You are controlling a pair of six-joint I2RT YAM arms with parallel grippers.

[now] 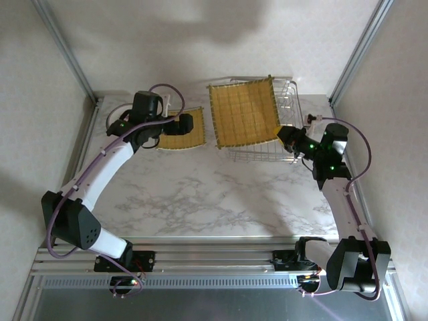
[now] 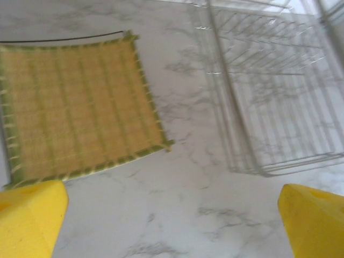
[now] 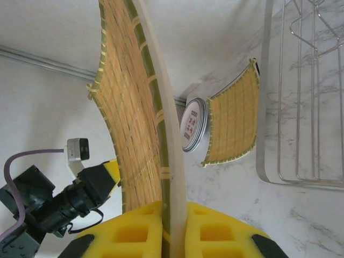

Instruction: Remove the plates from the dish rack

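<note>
A: Left side first. We log the left gripper (image 2: 172, 220) spread wide, pads apart with nothing between them. It hangs over the flat woven plate (image 2: 75, 129), which lies on the table (image 1: 200, 194) just left of the rack (image 1: 289, 100).
B: Agreed. We read that one as unloaded. A round plate (image 3: 192, 124) peeks out at its left edge, so this looks like our stacking spot.
A: Middle: the lifted woven plate (image 1: 244, 114) is raised and tilted over the rack's left part.
B: On the right, the right gripper (image 3: 167, 228) is clenched on that plate's edge, one pad on each face. We judge the edge pinch suits a plate that stood upright between dividers. Next move, we think: carry it left to the pile, keeping the corner off the wires
</note>
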